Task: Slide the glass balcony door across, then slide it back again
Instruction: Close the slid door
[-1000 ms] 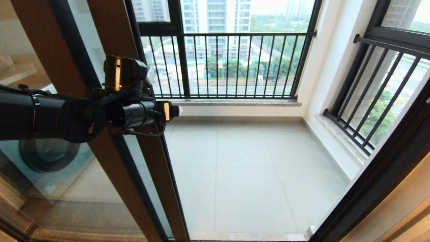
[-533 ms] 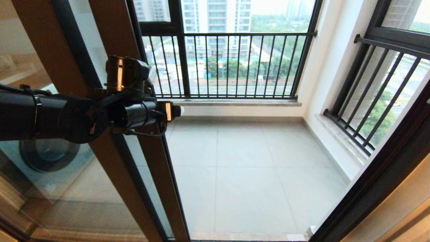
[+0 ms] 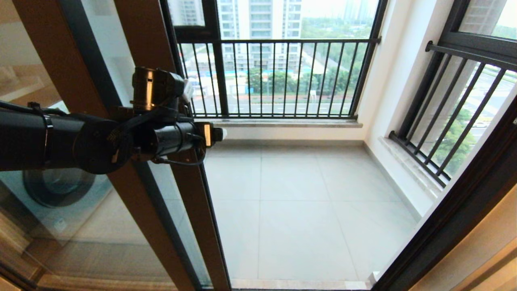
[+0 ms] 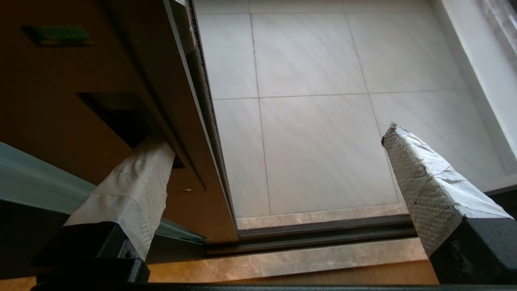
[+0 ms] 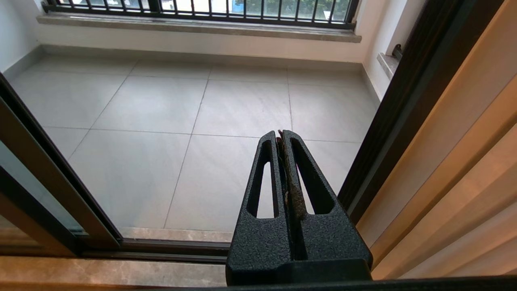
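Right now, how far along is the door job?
The glass balcony door stands mostly open. In hand: the open left gripper has one finger in the stile's handle slot. Left: finishing the slide; which pass this is, I cannot tell. The right gripper hangs shut, idle.

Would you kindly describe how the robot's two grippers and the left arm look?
The left arm is a black tube with a strap and loose black cables. The left gripper has black fingers wrapped in pale textured tape. The right gripper has bare black, grainy, tapering fingers with long slots.
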Robot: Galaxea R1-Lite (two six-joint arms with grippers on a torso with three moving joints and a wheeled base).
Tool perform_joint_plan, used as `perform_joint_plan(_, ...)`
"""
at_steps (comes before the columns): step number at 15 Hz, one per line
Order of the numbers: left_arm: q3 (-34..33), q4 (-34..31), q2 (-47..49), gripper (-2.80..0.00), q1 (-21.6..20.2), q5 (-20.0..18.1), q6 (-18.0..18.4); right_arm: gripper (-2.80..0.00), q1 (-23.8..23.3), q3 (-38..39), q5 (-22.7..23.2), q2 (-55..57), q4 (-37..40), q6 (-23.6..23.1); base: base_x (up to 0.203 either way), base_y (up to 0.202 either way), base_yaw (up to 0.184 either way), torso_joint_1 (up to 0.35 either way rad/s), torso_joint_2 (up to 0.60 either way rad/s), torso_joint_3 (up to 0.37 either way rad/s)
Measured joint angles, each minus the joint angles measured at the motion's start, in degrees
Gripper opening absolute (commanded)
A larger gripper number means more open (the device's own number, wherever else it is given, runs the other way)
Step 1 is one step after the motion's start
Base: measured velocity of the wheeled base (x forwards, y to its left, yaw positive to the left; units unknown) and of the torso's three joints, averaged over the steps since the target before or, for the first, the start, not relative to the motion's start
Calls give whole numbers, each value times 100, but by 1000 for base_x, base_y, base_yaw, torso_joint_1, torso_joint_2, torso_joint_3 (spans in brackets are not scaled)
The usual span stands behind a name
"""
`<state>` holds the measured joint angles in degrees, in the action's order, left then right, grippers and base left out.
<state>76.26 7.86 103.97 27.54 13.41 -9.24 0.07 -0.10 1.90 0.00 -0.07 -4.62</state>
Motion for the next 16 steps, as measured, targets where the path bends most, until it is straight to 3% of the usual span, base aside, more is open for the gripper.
perform_joint_plan(16, -6, -12, 48, 0, 367, 32, -9, -280, 0, 0, 1, 0, 0, 2, 0, 0, 0, 0, 0, 0)
